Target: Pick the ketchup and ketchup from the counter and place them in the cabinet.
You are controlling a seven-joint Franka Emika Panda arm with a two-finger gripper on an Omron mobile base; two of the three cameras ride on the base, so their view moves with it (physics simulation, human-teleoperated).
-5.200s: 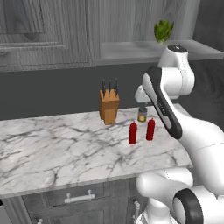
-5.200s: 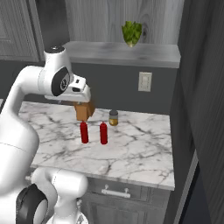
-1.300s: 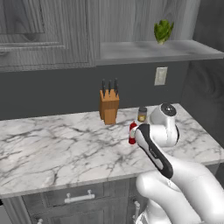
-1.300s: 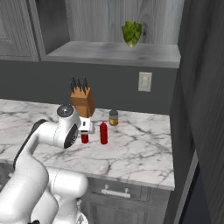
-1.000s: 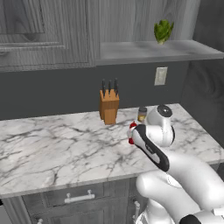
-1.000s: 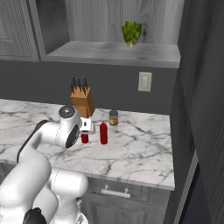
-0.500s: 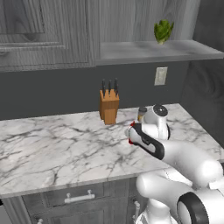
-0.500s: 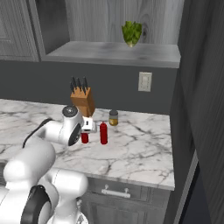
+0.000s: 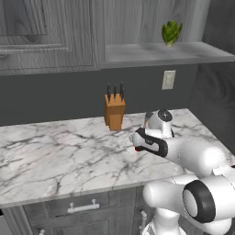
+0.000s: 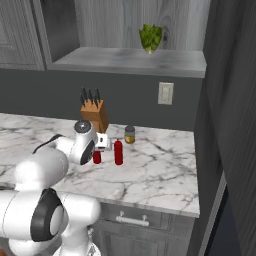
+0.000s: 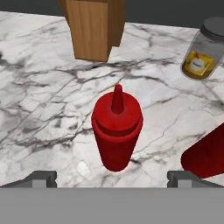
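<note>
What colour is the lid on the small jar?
Dark grey, almost black; the jar shows best in the hand view.

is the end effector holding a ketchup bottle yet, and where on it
Nothing is held. The end effector is open, its fingertips wide apart, above the nearer ketchup bottle that stands upright on the counter, not touching it.

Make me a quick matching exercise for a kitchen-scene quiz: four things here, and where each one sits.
1 knife block
2 jar
3 left ketchup
4 green plant

A between the open gripper tips
B on the cabinet shelf
C against the back wall, left of the jar
D on the counter below the wall socket

Pairs: 1-C, 2-D, 3-A, 4-B
</note>
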